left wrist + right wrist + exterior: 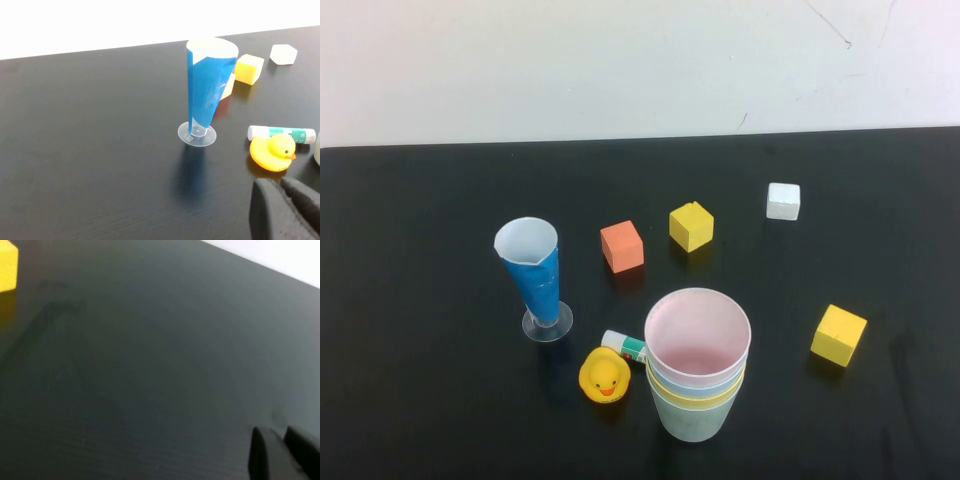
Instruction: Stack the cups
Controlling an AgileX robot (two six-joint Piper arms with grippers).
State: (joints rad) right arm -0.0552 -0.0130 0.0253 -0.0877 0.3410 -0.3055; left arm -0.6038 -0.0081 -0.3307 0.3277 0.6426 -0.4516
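Since all four cups [697,365] already sit nested in one stack near the front of the black table [420,400], pink innermost and on top, then light blue, yellow and pale green outermost, the stacking looks finished to me. The tumblers are matte plastic with tapered sides, which is why each drops snugly into the next and leaves only coloured rims showing.

Just beside the stack lie a glossy rubber duck [605,376] and a small white glue stick [624,346]. Further left stands the tall cone glass [533,275], blue-wrapped on a clear round foot, upright and apart. Blocks are scattered behind and to the right: orange [622,246], yellow [691,226], white [783,201], and another yellow [838,335].

Neither arm shows from above. The left gripper [285,210] hangs low near the duck, the right gripper [282,452] over bare tabletop; the left pincer is closed and the right one nearly closed.
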